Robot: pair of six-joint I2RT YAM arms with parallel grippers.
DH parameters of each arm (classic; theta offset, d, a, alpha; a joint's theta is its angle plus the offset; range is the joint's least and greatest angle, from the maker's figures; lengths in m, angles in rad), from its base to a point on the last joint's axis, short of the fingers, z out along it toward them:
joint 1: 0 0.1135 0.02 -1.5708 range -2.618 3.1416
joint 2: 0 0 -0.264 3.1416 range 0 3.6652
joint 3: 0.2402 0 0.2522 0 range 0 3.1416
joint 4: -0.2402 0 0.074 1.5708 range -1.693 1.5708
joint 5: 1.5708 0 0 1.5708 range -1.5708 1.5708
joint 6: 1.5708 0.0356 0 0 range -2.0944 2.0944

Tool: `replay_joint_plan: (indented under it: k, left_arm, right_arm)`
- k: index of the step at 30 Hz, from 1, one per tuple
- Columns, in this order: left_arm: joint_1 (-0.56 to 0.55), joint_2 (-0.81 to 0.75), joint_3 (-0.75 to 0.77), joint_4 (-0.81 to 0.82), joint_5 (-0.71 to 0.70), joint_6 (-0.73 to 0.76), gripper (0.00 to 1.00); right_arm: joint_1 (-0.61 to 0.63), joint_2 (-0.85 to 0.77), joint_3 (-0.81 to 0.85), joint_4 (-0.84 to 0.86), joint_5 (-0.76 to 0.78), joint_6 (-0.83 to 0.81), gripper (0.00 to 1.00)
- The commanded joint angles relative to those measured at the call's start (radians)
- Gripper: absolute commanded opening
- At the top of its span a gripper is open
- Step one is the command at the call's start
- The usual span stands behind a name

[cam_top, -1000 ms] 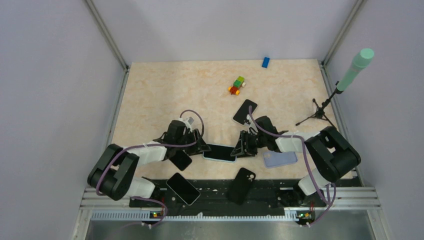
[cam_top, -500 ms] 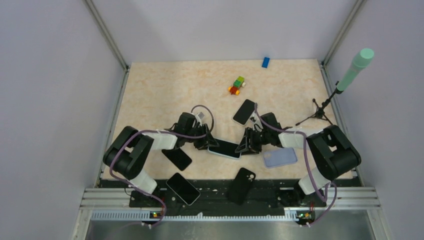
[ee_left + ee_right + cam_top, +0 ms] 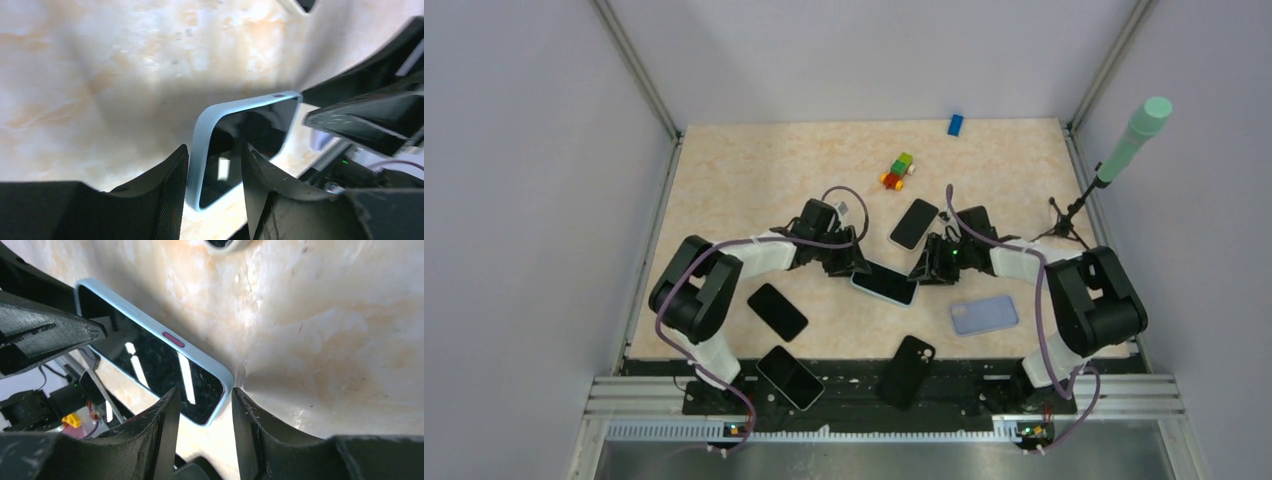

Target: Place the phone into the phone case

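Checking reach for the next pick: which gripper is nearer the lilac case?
Right. The right gripper holds the end of the blue-cased phone nearest the lilac case; the left gripper holds its opposite end, farther left.

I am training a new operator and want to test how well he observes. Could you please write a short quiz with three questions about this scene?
1. True or false: the phone in the light blue case has one end between the left gripper's fingers and the other end between the right gripper's fingers.
2. What colour is the loose phone case lying on the table beside the right arm? A) red B) lavender C) yellow
3. Fill in: seen from above, the green microphone stands at the table's ___ edge.
Key: 1 true; 2 B; 3 right.
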Motion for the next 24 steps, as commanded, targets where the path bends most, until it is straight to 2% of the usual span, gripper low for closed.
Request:
replay_joint_plan:
  k: [1,5,10,15,19,24]
  left_arm:
    - [-0.005,-0.021,0.061,-0.200,-0.188,0.114,0.47]
    - [-0.010,-0.085,0.054,-0.323,-0.373,0.180,0.52]
    - [-0.019,-0.164,0.021,-0.415,-0.533,0.212,0.54]
    - [-0.084,-0.235,-0.063,-0.360,-0.491,0.199,0.54]
    - [-0.220,-0.242,-0.095,-0.303,-0.467,0.187,0.53]
    - [-0.393,-0.204,-0.095,-0.249,-0.455,0.179,0.52]
  right_arm:
    - [-0.010,0.010,0.076,-0.067,0.115,-0.089,0.42]
    - [-0.009,0.000,0.082,-0.115,0.180,-0.125,0.43]
    - [-0.010,-0.033,0.044,-0.107,0.176,-0.123,0.44]
    - [-0.010,-0.102,-0.028,-0.070,0.125,-0.098,0.44]
    - [-0.010,-0.157,-0.098,-0.025,0.053,-0.055,0.44]
    - [-0.010,-0.238,-0.152,-0.035,0.041,-0.043,0.44]
